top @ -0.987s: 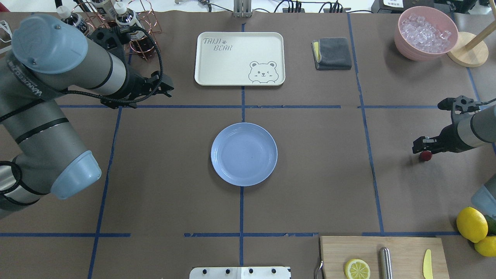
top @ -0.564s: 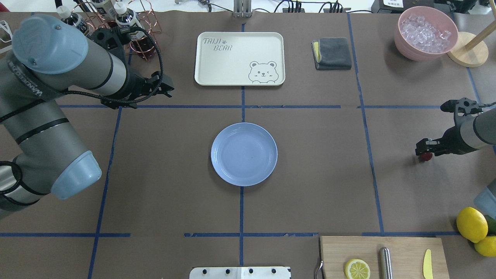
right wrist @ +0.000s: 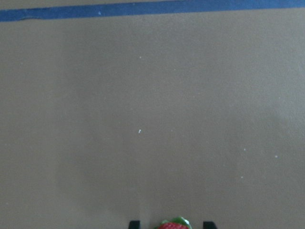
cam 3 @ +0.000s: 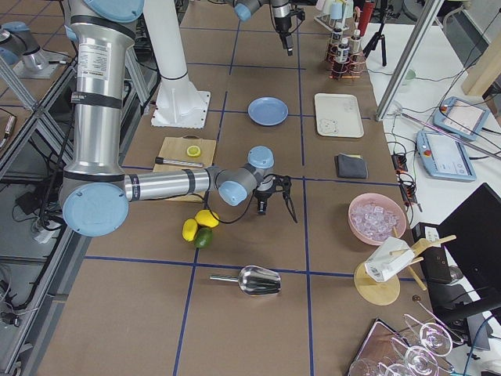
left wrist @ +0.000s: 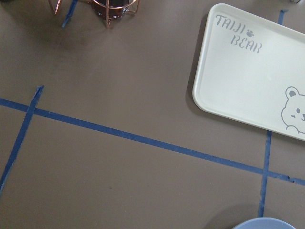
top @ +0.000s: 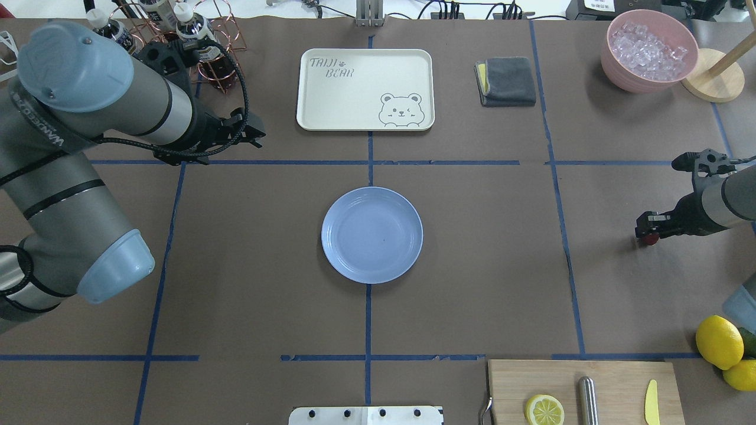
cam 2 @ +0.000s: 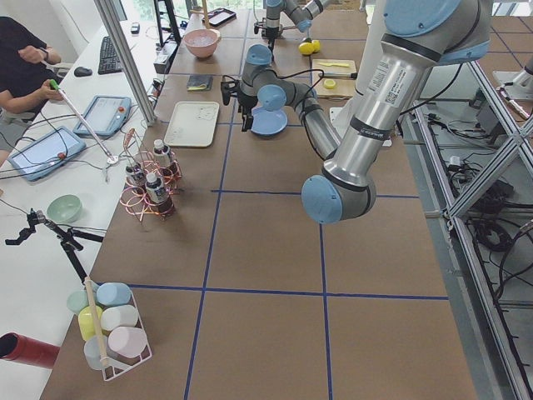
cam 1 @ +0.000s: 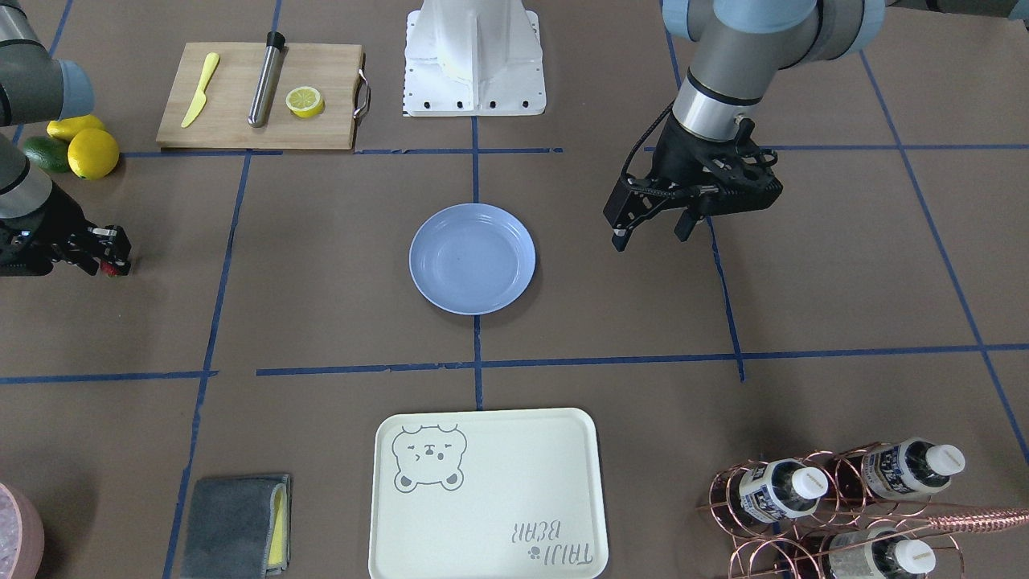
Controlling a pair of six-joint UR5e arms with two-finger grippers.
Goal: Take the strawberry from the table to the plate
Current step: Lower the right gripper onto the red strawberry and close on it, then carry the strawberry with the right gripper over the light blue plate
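The strawberry is a small red berry with a green top, lying on the brown paper table at the right. My right gripper is low over it and open. In the right wrist view the strawberry sits between the two fingertips with a gap on each side. From the front, the berry peeks out under the same gripper. The light blue plate lies bare at the table's centre. My left gripper hangs open and holds nothing, above the table left of the plate.
A cream bear tray and a grey cloth lie behind the plate. A pink bowl of ice stands back right. Lemons and a cutting board with a lemon half are front right. A copper bottle rack is back left.
My right gripper has shifted slightly right and down over the strawberry, which now shows less beneath it. The left arm and the plate have not moved.
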